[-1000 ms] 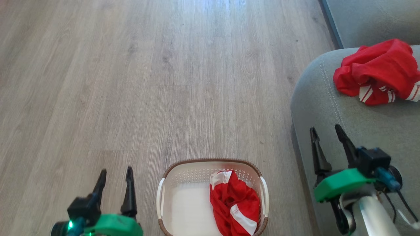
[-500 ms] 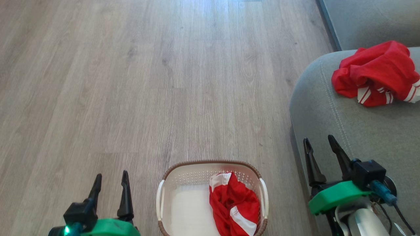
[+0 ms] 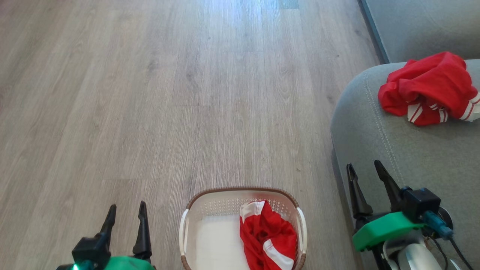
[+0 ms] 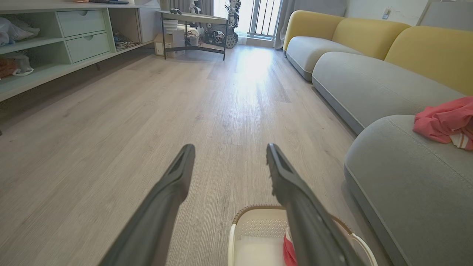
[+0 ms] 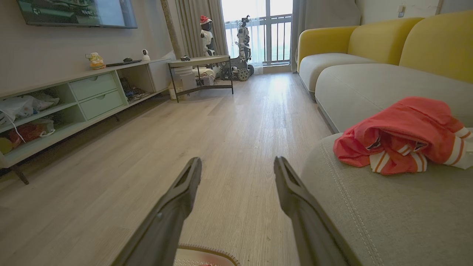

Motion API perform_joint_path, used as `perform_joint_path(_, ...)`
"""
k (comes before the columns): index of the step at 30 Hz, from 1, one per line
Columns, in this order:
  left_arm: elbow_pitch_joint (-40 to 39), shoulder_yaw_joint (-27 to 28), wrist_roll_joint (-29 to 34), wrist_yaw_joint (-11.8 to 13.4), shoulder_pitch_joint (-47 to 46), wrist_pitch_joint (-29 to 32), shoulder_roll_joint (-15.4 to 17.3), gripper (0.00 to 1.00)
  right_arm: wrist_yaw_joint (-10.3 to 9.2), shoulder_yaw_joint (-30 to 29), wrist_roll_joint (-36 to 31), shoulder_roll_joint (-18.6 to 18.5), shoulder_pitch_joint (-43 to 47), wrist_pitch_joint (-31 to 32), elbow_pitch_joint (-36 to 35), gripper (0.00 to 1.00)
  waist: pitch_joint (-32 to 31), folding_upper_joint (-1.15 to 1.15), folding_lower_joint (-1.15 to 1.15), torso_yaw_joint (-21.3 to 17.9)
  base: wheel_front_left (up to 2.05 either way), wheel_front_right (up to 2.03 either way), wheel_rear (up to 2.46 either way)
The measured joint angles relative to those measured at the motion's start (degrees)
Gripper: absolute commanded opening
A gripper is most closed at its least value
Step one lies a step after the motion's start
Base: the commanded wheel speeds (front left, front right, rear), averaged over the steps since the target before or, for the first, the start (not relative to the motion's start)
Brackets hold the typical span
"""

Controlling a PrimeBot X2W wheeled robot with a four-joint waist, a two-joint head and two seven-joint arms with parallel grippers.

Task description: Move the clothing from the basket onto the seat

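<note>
Left gripper [image 3: 127, 206] and right gripper [image 3: 363, 165] are both spread wide, nothing held. A red jersey [image 3: 268, 234] sits in the basket [image 3: 243, 189], bunched against its right wall. The danger: a shallow pinch lets that slack cloth slip to the floor [image 3: 187, 93], or a fold catches the rim and drags the light basket. The sofa [image 3: 412, 157] is big, rounded, grey-green weave with stitched seams, a second jersey [image 3: 427, 86] crumpled on it. The basket is small, white perforated plastic with a brown woven-look rim.

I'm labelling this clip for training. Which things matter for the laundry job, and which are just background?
Job: basket, red top inside it, sofa, red top lying on it.
Background: shelf unit, side table, television, yellow backrests.
</note>
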Motion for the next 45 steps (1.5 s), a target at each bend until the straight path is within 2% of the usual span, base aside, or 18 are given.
perform_joint_path(19, 0.6, 0.5, 1.2, -1.4, -0.1, 0.0, -1.0, 1.00, 0.00, -0.3, 0.0, 0.0, 0.0, 0.0, 0.3, 1.00, 1.4, 0.00, 0.00, -0.5, 0.00, 0.00, 0.00)
perform_joint_path(25, 4.1, -1.7, 2.7, -3.1, -2.0, 0.0, -1.0, 1.00, 0.00, -3.7, -1.2, 0.1, -0.2, 0.0, 0.2, 1.00, 3.8, 0.00, 0.00, -1.4, 0.00, 0.00, 0.00)
perform_joint_path(31, 10.9, -6.7, 4.4, -5.7, -11.3, 0.5, -1.7, 1.00, 0.00, -8.0, -3.3, 0.2, -3.5, 0.0, -2.9, 1.00, 9.1, 0.00, 0.00, -2.7, 0.00, 0.00, 0.00)
perform_joint_path(38, 23.7, -12.8, 5.6, -7.7, -23.4, 0.7, -3.3, 1.00, 0.00, -12.1, -5.2, 0.2, -10.5, 0.0, -9.9, 1.00, 17.9, 0.00, 0.01, -4.7, 0.00, 0.00, 0.00)
perform_joint_path(42, 33.5, -16.9, 5.5, -8.7, -33.2, 1.0, -3.6, 1.00, 0.00, -13.1, -5.2, 0.2, -15.9, 0.0, -14.4, 1.00, 25.3, 0.00, 0.01, -6.1, 0.00, 0.00, 0.00)
perform_joint_path(45, 36.7, -18.9, 5.4, -9.1, -37.0, 1.2, -3.6, 1.00, 0.00, -12.5, -5.2, 0.2, -18.5, -0.2, -15.6, 1.00, 28.5, 0.00, 0.02, -6.8, 0.00, 0.00, 0.00)
